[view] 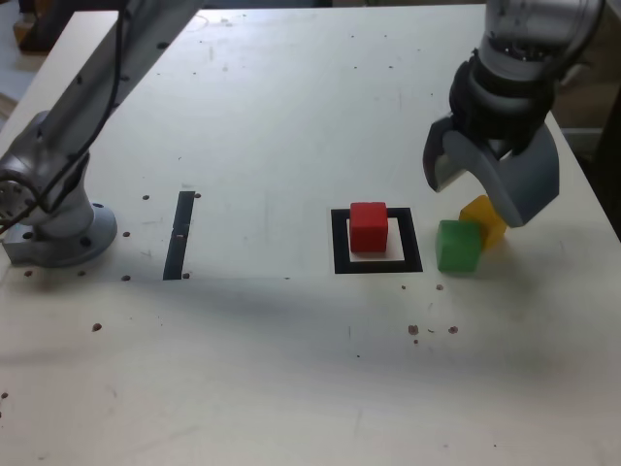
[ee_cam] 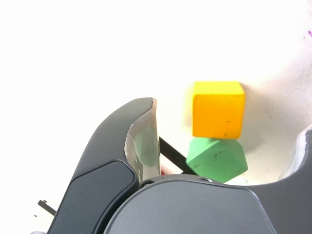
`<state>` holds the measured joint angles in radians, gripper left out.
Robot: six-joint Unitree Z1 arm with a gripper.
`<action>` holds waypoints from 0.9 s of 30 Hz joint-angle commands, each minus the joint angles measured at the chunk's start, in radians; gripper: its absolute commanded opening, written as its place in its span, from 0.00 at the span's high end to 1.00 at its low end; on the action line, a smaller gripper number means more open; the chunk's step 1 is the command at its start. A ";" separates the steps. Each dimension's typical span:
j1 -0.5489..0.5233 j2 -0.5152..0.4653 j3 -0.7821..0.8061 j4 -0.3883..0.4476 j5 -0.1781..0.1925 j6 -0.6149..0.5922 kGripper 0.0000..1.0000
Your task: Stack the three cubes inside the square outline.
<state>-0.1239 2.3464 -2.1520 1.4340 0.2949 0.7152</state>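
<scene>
- Exterior view: the red cube sits inside the square outline on the tabletop.
- At the square's 3 o'clock, the green cube touches the yellow cube, which lies at its 1 o'clock.
- The claw hangs wide and empty just above these two cubes, partly hiding the yellow one.
- A thin black strip lies well apart at the square's 9 o'clock.
- The arm's base stands at the strip's 9 o'clock.
</scene>
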 commanded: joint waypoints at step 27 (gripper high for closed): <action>0.021 0.043 0.039 -0.048 -0.034 -0.030 0.25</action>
<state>-0.1038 2.4074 -2.1194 1.3903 0.2633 0.6875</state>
